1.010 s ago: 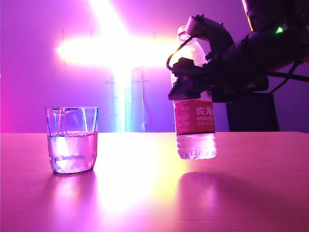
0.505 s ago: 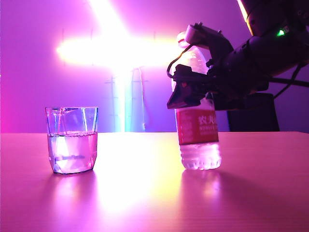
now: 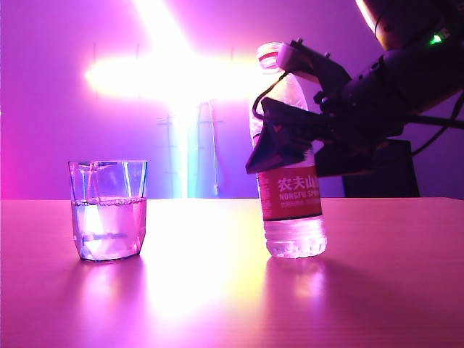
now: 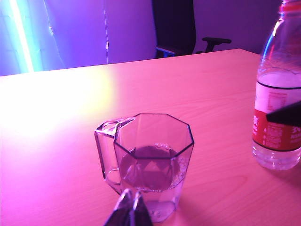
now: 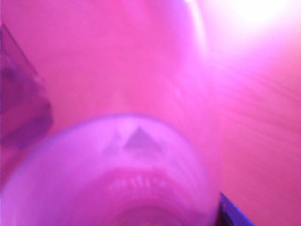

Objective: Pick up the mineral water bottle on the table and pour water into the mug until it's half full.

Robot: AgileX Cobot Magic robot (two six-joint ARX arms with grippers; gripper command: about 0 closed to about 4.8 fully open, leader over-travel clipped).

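Exterior view: the mineral water bottle [image 3: 290,156] stands upright on the desk [image 3: 217,290], right of the mug [image 3: 109,210], well apart; the mug's water [image 3: 109,228] sits near half. The right gripper [image 3: 286,138], jaws released, brackets the bottle's middle; a sideways pull-out could topple it.

Left wrist view: the left gripper [image 4: 130,207], clenched, hovers just near the mug.

Right wrist view: blurred; the bottle fills it.

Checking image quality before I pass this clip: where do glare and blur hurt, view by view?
Exterior view: backlight glare leaves the right gripper a silhouette at the mineral water bottle. Left wrist view: sharp; mug clear, left gripper at the frame edge. Right wrist view: bottle out of focus, glare in one corner.
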